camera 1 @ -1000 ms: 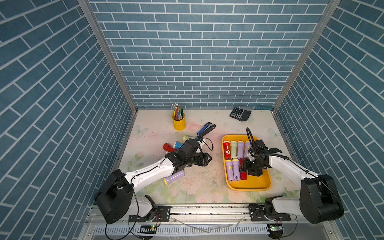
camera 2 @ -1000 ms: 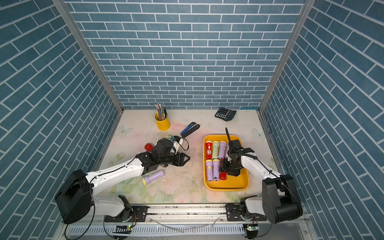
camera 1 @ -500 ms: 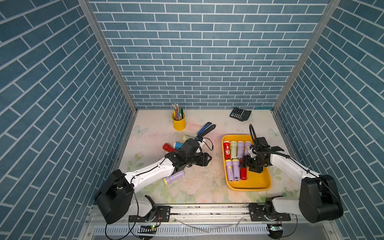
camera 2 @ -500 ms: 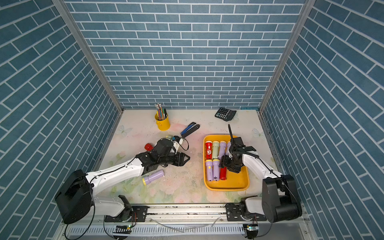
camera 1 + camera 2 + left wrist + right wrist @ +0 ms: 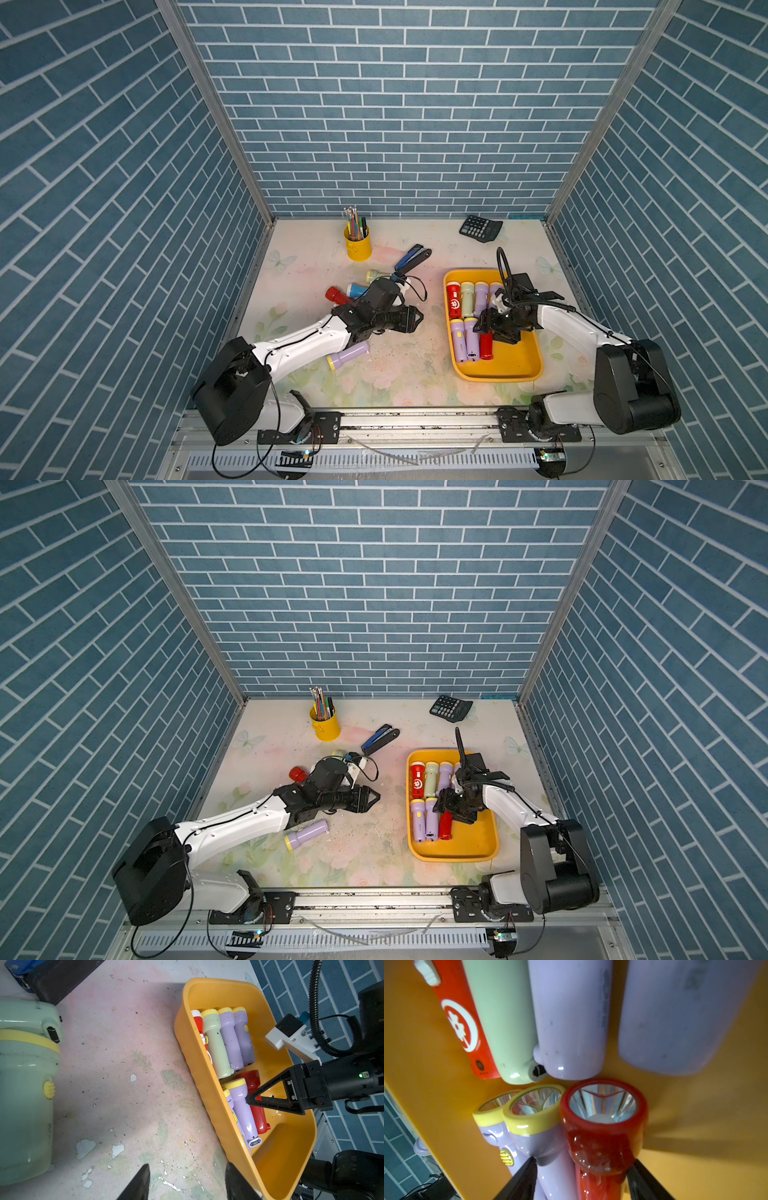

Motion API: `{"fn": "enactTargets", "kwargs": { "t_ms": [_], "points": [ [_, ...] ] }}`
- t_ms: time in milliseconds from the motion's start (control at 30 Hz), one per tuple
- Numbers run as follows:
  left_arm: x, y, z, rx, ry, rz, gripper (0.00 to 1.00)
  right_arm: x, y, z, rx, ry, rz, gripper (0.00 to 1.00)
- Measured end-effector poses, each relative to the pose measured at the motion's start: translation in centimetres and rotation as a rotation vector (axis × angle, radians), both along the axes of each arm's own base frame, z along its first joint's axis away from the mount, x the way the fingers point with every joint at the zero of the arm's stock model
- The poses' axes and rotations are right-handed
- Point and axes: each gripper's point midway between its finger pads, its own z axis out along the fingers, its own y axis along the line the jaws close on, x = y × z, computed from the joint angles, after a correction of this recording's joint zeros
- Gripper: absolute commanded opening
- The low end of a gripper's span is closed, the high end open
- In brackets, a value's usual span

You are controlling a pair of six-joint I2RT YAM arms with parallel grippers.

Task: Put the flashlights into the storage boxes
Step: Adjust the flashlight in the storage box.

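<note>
- right jaws are down inside the yellow tray point(image 5: 513, 361), spread either side of a red flashlight point(image 5: 602, 1142) in the near row. Doesn't look like they're pinching it
- the tray has seven flashlights point(image 5: 467, 299) in total, lying flat in two rows
- left jaws are partway open with nothing between them, over bare desk point(image 5: 395, 370) between the tray and the loose ones
- out on the desk: a lilac flashlight point(image 5: 348, 355) right beside the left arm point(image 5: 307, 340), plus another red flashlight point(image 5: 336, 295), a blue flashlight point(image 5: 357, 289) and two pale green flashlights point(image 5: 375, 275) bunched up behind that arm
</note>
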Motion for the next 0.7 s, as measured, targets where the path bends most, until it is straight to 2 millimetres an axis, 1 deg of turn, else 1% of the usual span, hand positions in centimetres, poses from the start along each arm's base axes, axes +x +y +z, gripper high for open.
{"fn": "enactTargets", "kwargs": {
  "t_ms": [133,333,433,600,700],
  "points": [
    [0.06,-0.07,-0.16,0.001,0.002,0.000,0.59,0.00,0.06,0.02,0.008,0.002,-0.001,0.68],
    [0.06,-0.07,-0.37,0.005,0.006,0.000,0.59,-0.05,0.16,0.07,0.013,0.002,0.007,0.74],
    [0.06,-0.05,-0.38,0.006,0.006,0.000,0.59,-0.09,0.15,0.06,0.013,0.003,0.008,0.75],
    [-0.05,0.23,-0.70,0.022,0.015,0.006,0.59,-0.55,-0.12,0.01,-0.003,0.015,0.013,0.75],
    [-0.23,0.56,-0.97,0.038,0.025,0.010,0.59,-0.73,-0.36,0.40,-0.019,0.013,0.013,0.75]
  ]
}}
